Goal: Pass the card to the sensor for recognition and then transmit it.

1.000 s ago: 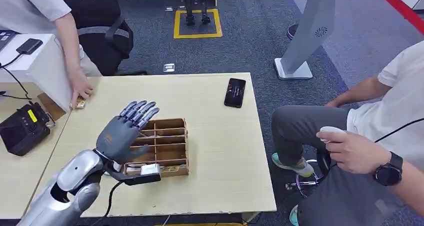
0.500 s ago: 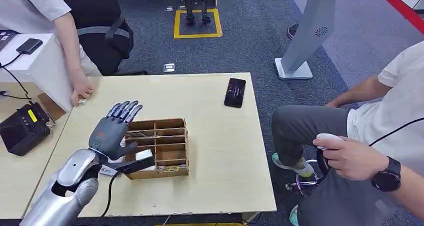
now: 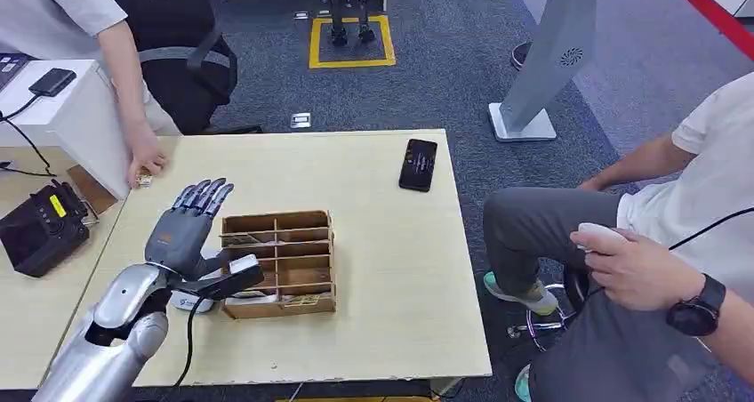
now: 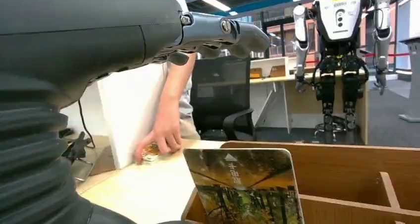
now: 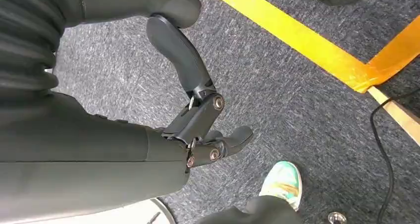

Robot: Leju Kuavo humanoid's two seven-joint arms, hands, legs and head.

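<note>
Head view: the left hand [image 3: 182, 233] is open beside the wooden organizer [image 3: 316, 260] holding cards.

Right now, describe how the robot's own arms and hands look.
The left arm is polished silver with rounded segments; a black cable hangs beside it. Its left hand has a dark grey palm shell and metallic blue-grey fingers. In the wrist views, a dark ribbed cover sits behind each hand. The right hand is dark grey, with bare metal pins and screws at the finger hinges.
</note>
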